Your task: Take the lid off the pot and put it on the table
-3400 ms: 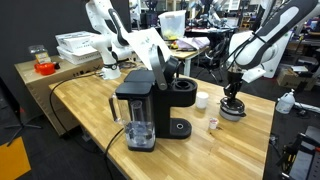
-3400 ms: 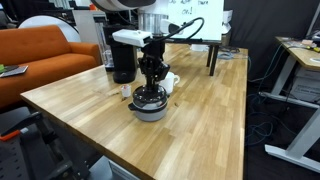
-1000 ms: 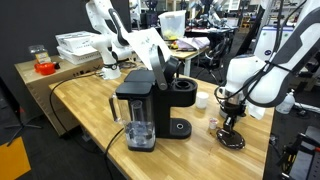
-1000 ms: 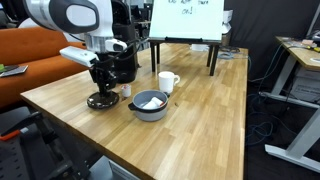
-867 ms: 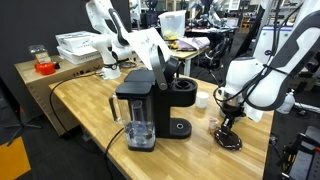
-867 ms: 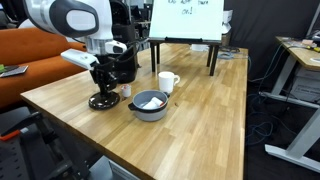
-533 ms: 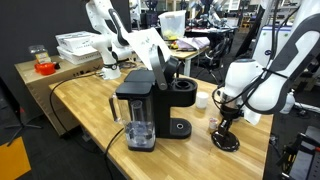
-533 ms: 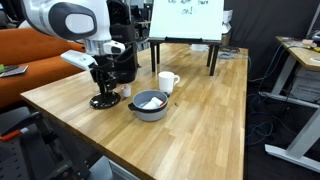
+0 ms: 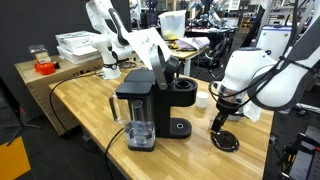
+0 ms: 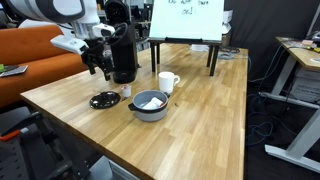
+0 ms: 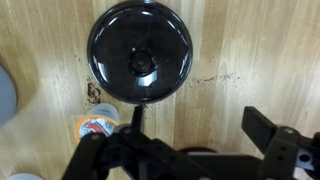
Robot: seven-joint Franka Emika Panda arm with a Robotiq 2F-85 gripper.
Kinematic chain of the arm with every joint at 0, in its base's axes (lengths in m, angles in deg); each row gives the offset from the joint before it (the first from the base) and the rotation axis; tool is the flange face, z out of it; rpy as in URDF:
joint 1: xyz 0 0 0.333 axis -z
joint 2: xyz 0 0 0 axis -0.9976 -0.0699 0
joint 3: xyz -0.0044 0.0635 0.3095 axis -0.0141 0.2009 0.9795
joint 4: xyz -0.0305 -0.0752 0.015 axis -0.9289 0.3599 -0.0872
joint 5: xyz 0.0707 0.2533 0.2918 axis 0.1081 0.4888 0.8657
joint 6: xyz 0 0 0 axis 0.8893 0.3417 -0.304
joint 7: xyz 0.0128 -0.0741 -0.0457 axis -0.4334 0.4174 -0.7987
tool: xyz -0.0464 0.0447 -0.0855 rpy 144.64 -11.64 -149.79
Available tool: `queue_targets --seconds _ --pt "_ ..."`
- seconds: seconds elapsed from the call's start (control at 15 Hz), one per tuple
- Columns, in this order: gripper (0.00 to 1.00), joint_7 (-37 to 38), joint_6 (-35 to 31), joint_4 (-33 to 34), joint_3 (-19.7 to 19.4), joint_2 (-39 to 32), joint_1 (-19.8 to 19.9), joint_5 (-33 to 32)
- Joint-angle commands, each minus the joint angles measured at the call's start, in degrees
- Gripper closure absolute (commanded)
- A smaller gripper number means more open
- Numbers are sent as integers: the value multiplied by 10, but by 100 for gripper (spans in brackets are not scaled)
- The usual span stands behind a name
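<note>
The dark round lid (image 10: pixel 104 100) with its central knob lies flat on the wooden table (image 10: pixel 205 115), a short way from the uncovered silver pot (image 10: pixel 150 104). My gripper (image 10: pixel 100 67) hangs open above the lid, holding nothing. In the wrist view the lid (image 11: pixel 139 52) fills the upper middle, and my gripper (image 11: pixel 200 125) stands below it with its dark fingers (image 11: pixel 266 127) wide apart over bare table (image 11: pixel 235 50). In an exterior view the lid (image 9: pixel 226 141) rests near the table edge under my gripper (image 9: pixel 219 122); the arm hides the pot there.
A black coffee machine (image 10: pixel 123 50) and a white cup (image 10: pixel 168 81) stand behind the pot. A small orange-and-white item (image 11: pixel 95 127) sits close to the lid. The coffee machine (image 9: pixel 137 110) stands on the table, and a counter with white boxes (image 9: pixel 78 45) is behind it.
The gripper has opened, let go of the lid on the table, and risen above it. The lid stays where it was set down.
</note>
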Motion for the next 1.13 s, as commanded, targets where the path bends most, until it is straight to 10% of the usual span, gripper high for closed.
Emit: queue_targets --seconds 0.0,0.33,1.07 --pt "0 36 13 -55 -19 83 -18 -13" --pt "0 16 62 -155 -23 233 -9 5" --pt "0 26 63 -145 -26 226 -12 -5"
